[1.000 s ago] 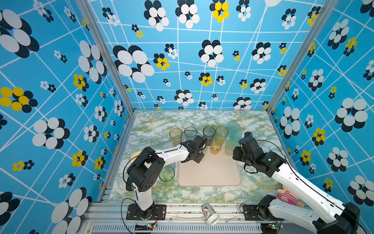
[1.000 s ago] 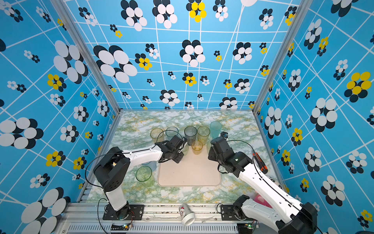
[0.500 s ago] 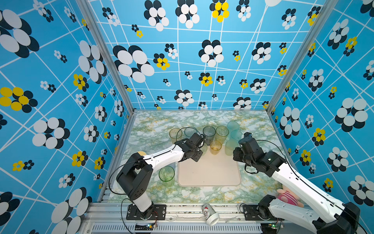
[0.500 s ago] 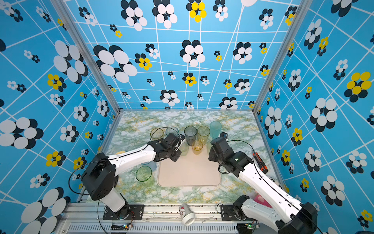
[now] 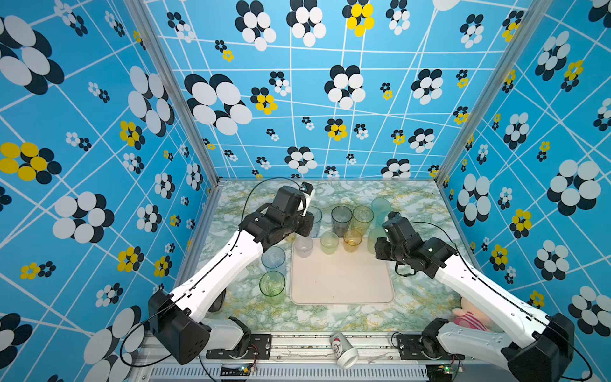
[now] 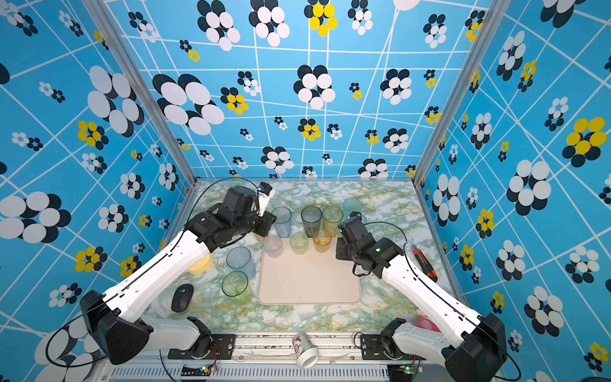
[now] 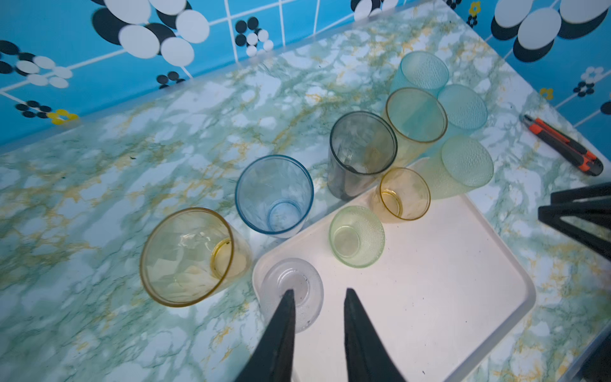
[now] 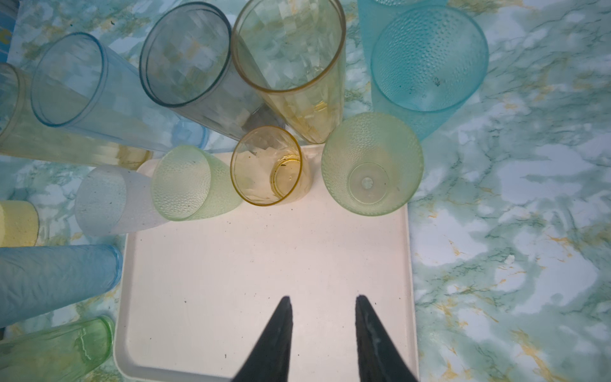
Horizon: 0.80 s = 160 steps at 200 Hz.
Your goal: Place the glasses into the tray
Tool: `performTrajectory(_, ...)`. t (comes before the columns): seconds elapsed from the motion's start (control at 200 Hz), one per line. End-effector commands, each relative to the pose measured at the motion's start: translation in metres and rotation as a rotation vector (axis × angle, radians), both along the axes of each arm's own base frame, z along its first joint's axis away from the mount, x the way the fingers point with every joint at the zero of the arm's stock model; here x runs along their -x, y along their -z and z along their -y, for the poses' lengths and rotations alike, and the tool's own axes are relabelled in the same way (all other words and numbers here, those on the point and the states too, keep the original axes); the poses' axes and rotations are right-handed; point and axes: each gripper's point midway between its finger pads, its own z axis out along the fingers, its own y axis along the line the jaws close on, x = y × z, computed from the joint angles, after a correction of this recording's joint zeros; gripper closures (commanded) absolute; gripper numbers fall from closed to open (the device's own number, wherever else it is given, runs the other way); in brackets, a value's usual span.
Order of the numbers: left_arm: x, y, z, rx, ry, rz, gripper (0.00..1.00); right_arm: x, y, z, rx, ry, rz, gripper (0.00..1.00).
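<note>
Left wrist view: left gripper (image 7: 319, 291) narrowly parted, empty; right wrist view: right gripper (image 8: 323, 297) likewise. Amber tumbler (image 7: 188, 256) beside tray (image 7: 446, 264) should be pinched at rim.

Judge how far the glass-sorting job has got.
Done: four glasses stand on the tray: clear glass, short green glass, amber glass, taller green glass. In hand: nothing; left claw and right claw are open, empty. Left: eight glasses on the table, like the blue glass.
</note>
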Motion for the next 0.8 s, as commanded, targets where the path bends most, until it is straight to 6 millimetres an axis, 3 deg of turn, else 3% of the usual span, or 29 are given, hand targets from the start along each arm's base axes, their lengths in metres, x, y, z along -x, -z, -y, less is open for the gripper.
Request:
performTrajectory(0.0, 0.002, -0.007, -0.021, -0.016, -0.066, -0.04, 0.72, -0.006, -0.015, -0.004, 0.02, -0.062, 0.035, 0.64)
performTrajectory(0.145, -0.009, -0.031, -0.04, 0.049, -0.142, -0.015, 0.72, -0.01, -0.03, 0.013, 0.084, -0.045, 0.055, 0.61)
performTrajectory(0.43, -0.03, -0.051, -0.059, 0.108, -0.202, 0.036, 0.74, -0.015, -0.054, 0.044, 0.134, 0.035, 0.084, 0.61)
performTrajectory(0.595, -0.041, -0.046, -0.06, 0.126, -0.192, 0.043, 0.75, -0.026, -0.057, 0.061, 0.083, 0.115, 0.058, 0.64)
performTrajectory(0.795, -0.049, -0.033, -0.053, 0.111, -0.157, 0.03, 0.75, -0.057, -0.051, 0.078, 0.066, 0.157, -0.011, 0.69)
